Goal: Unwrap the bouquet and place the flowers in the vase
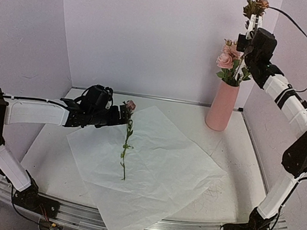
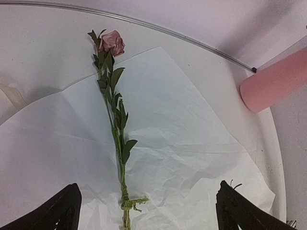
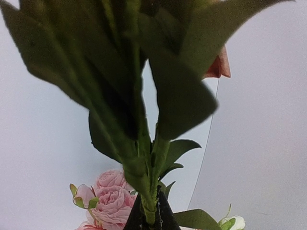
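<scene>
Step in hand: loading stems into the vase one at a time, wrapping already off and laid open.

- Sheet of white paper [image 1: 157, 176], nearest. Count: one. Spread flat on the desk [image 1: 50, 147], with its near corner hanging over the front edge.
- Loose rose stem [image 1: 126, 145]. Count: one. Lies on the paper, pink head pointing away, cut end toward the arm bases. Touched by nothing.
- Left fingers [image 1: 117, 115]. Spread wide and empty, hovering above the lower stalk of that stem.
- Vase [image 1: 222, 106]. Count: one. Stands upright at the far right of the desk, just off the paper's far corner.
- Pink roses [image 1: 225, 59] in the vase. Count: at least three heads showing; exact number hidden by leaves.
- Right fingers [image 3: 160, 220], farthest and highest. Clenched on one leafy stem [image 1: 256, 7] with a brownish head, held upright above the vase mouth. Cannot tell whether its lower end has entered the mouth.

Stems outside the vase: two.

Next move, as judged: calls for a straight descent of the held stem, threading its lower end between the roses already in, with release only once seated. After that, likely a grasp on the stalk of the loose stem, clear of the head.
</scene>
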